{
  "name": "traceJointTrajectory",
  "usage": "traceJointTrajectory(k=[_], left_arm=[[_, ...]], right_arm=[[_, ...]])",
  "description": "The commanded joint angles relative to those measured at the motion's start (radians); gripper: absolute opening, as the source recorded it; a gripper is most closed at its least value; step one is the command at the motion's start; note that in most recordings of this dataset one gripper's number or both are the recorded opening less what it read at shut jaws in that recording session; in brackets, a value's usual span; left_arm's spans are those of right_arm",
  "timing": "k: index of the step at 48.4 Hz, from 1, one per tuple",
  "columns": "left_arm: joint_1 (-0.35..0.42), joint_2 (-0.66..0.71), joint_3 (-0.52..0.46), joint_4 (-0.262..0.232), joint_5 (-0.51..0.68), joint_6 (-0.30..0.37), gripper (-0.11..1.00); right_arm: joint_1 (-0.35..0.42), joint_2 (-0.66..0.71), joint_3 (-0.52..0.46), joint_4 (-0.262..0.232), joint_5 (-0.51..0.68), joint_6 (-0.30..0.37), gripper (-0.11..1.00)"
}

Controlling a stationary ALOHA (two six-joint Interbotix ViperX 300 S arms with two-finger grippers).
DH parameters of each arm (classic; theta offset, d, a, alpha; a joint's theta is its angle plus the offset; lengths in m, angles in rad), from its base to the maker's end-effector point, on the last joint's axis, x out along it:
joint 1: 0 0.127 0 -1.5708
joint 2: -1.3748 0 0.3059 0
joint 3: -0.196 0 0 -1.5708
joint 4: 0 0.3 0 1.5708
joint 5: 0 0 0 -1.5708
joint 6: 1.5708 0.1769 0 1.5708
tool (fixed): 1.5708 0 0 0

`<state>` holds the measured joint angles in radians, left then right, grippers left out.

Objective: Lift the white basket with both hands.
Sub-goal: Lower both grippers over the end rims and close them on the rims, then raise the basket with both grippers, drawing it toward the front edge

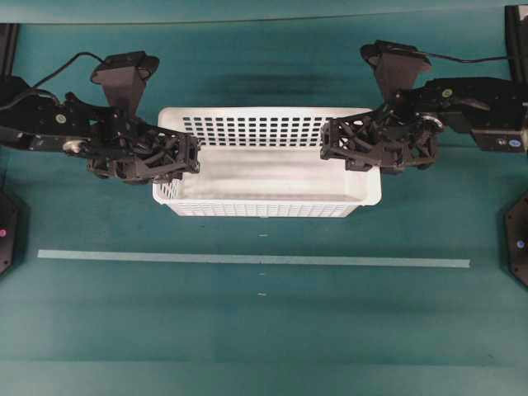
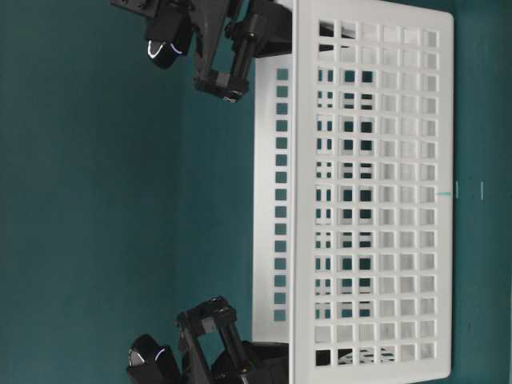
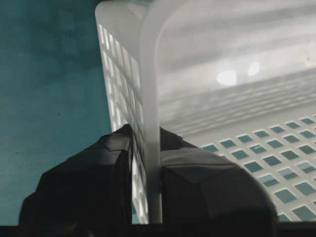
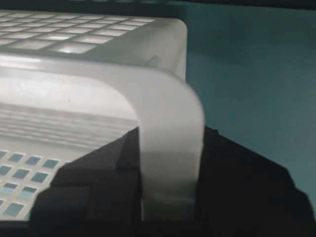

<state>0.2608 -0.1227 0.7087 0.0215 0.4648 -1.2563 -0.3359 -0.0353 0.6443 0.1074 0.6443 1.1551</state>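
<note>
While both arms reach in from opposite sides, I see the white basket (image 1: 268, 177) sitting on the teal table (image 1: 264, 330), its long walls running across the overhead view and a pale tape line (image 1: 254, 259) lying on the cloth well in front of it. My left gripper (image 1: 188, 157) is clamped on the basket's left short wall: from the left wrist camera one dark finger (image 3: 84, 182) sits outside the slotted wall and the other inside, with the rolled rim (image 3: 149, 123) pinched between them. My right gripper (image 1: 332, 140) is clenched the same way on the right short wall; its wrist camera shows the white rim (image 4: 170, 148) running down between the two black fingers (image 4: 89, 197), one on each face of the wall. From the table-level view, which is turned on its side, I can see the perforated long wall facing the lens and an arm at each end. I cannot tell whether the floor of the basket touches the table.
</note>
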Motion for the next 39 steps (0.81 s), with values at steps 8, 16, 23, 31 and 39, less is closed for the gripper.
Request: traceJointTrajectory(k=[8, 16, 23, 31, 39], left_arm=[[-0.002, -0.072, -0.041, 0.005, 0.023, 0.008, 0.05], [-0.002, -0.087, -0.029, 0.005, 0.032, 0.008, 0.05], [-0.002, -0.095, -0.018, 0.005, 0.032, 0.006, 0.05], [-0.011, -0.100, -0.014, 0.005, 0.032, 0.000, 0.05], [-0.038, -0.114, 0.003, 0.005, 0.032, -0.021, 0.05]], right_arm=[[0.006, -0.058, -0.026, -0.002, 0.054, -0.006, 0.16], [0.006, -0.063, -0.026, -0.002, 0.067, -0.006, 0.16], [0.006, -0.061, -0.026, -0.002, 0.071, -0.006, 0.16], [0.025, -0.063, -0.026, -0.002, 0.072, -0.003, 0.16], [0.061, -0.064, -0.023, 0.005, 0.072, 0.002, 0.16]])
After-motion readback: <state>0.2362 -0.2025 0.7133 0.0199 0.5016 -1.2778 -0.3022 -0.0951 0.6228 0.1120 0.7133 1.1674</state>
